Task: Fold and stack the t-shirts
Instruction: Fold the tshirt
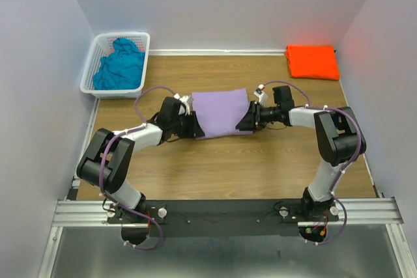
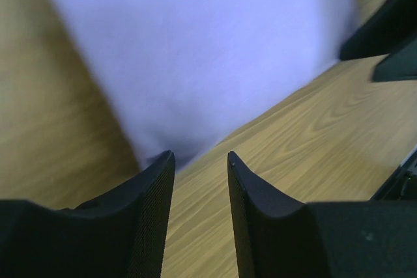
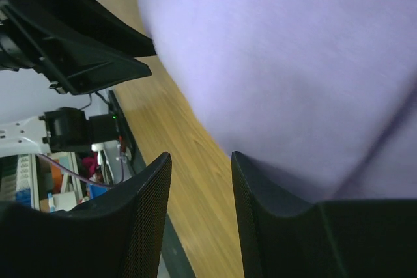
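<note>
The left gripper (image 2: 200, 155) is hanging with its fingers parted and empty, bare wood showing in the gap, its tips just short of a corner of the lavender t-shirt (image 1: 221, 112). The right gripper (image 3: 201, 155) is likewise spread and empty at the opposite edge. The shirt is lying partly folded mid-table (image 1: 228, 167). Being soft, light and limp, it is likely going to sag, so pinching both end edges together looks wisest. The orange t-shirt (image 1: 313, 62) is lying folded far right, and the teal t-shirt (image 1: 120, 66) is sitting bunched in the basket (image 1: 111, 92).
</note>
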Robot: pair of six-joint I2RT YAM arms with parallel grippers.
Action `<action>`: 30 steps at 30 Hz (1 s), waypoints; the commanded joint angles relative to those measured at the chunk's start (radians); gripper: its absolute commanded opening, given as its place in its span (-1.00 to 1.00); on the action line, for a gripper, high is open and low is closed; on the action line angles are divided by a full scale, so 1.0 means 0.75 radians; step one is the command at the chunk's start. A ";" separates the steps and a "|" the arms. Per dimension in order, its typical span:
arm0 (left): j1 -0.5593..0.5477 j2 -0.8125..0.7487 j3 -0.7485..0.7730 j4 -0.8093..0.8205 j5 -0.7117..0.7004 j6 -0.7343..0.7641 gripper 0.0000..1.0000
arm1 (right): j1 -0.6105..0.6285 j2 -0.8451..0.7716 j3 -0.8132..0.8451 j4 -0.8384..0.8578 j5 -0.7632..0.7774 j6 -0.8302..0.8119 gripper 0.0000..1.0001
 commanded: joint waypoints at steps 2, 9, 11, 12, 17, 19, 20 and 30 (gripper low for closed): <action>0.036 0.038 -0.170 0.159 -0.041 -0.127 -0.10 | -0.063 0.094 -0.103 0.086 0.019 -0.097 -0.03; 0.048 -0.084 -0.249 0.134 -0.008 -0.160 -0.10 | -0.112 -0.024 -0.158 0.082 0.097 -0.052 -0.03; 0.050 -0.166 -0.238 0.062 -0.045 -0.160 -0.06 | -0.110 -0.125 -0.150 0.080 0.087 -0.007 -0.02; 0.048 -0.211 -0.232 0.039 -0.067 -0.158 -0.04 | -0.106 -0.147 -0.140 0.080 0.069 0.011 -0.02; 0.048 -0.477 -0.167 -0.100 -0.292 -0.111 0.17 | 0.014 -0.225 -0.028 0.099 0.036 0.128 0.01; 0.050 -0.541 -0.148 -0.175 -0.345 -0.092 0.20 | 0.072 -0.209 0.011 0.139 0.046 0.167 0.03; 0.053 -0.555 -0.138 -0.186 -0.382 -0.076 0.20 | 0.129 -0.193 0.040 0.233 0.048 0.240 0.04; 0.057 -0.706 -0.163 -0.288 -0.478 -0.006 0.22 | 0.303 0.314 0.052 0.821 0.060 0.588 0.09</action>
